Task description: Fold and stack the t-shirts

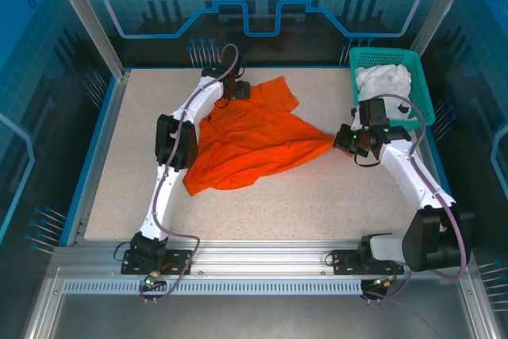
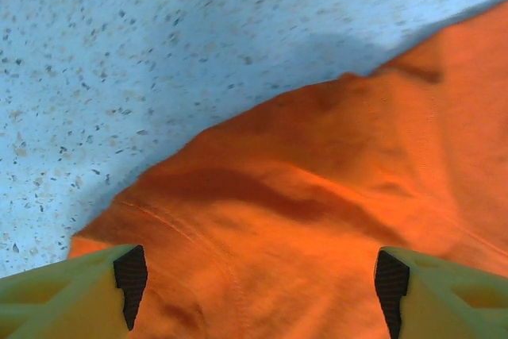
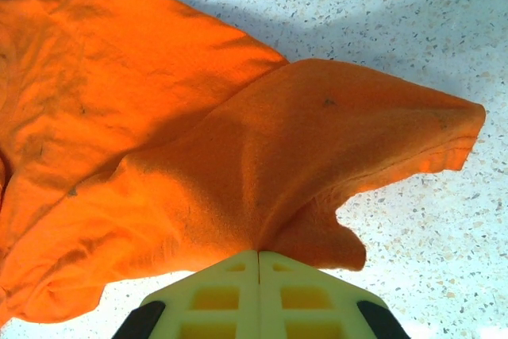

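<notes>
R claw (image 3: 259,263) pressed shut, pinching orange t-shirt (image 1: 254,144) corner twd right edge of tabletop (image 1: 317,204); L claw (image 2: 260,279) spread over shirt's far part.

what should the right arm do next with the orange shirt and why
Probably ease the right gripper outward to the right and down, laying its corner flat before letting go. Its jaws are shut on a bunched corner of the orange t-shirt, which lies crumpled on the table. The left gripper is open over the far edge, gripping nothing.
</notes>
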